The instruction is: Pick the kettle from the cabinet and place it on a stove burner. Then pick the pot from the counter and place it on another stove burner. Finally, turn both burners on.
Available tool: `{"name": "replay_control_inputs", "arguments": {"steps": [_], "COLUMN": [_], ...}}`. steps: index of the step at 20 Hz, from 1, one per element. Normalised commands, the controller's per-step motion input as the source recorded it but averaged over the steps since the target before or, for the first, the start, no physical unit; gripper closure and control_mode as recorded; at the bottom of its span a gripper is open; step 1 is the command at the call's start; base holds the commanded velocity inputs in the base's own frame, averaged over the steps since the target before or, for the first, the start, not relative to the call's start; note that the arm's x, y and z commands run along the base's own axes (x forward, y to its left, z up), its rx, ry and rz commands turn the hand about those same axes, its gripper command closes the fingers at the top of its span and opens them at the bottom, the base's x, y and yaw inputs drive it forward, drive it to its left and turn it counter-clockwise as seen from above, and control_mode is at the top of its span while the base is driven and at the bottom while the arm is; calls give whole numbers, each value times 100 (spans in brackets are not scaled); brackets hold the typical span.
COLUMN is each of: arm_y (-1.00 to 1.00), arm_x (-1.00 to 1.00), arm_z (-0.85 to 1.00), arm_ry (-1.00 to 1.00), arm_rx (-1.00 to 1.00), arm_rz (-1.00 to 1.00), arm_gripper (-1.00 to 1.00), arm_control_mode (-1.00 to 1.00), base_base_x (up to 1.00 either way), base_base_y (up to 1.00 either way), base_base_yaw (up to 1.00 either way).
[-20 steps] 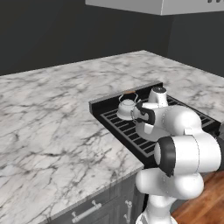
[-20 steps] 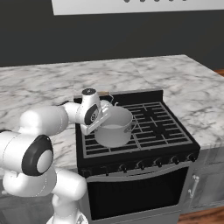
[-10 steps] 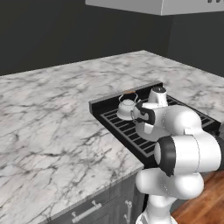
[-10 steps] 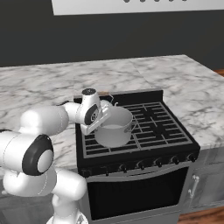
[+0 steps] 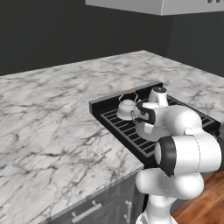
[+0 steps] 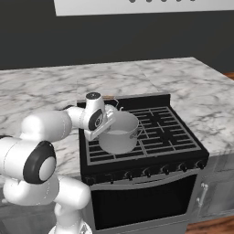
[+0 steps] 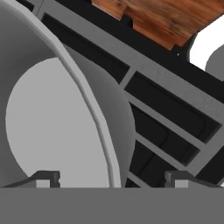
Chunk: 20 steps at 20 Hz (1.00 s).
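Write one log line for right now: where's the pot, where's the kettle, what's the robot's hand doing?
pot: on front-left stove burner | kettle: on burner behind | gripper: open, fingertips straddling pot rim | burners: on or off unclear

Stove grates (image 6: 162, 127) bear pot (image 6: 119, 133), kettle (image 5: 127, 107).

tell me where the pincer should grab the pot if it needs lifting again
Grip the pot by its thin rim wall, coming straight down from above. It stands upright and open-topped on the stove grate, so one finger fits inside and one outside. The near-left rim suits best; the kettle crowds the far side.
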Motion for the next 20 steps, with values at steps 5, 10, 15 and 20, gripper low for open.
{"name": "replay_control_inputs", "arguments": {"steps": [5,10,15,20], "arm_y": [0,0,0,0], "arm_x": [-3,-4,-6,-10], "arm_z": [5,10,12,25], "arm_ry": [-7,-7,-4,-3], "arm_rx": [0,1,3,6], "arm_rz": [0,0,0,0], "arm_gripper": [-100,-100,-100,-100], "arm_control_mode": [-100,-100,-100,-100], "base_base_x": [0,0,0,0], "base_base_y": [0,0,0,0], "base_base_yaw": [0,0,0,0]}}
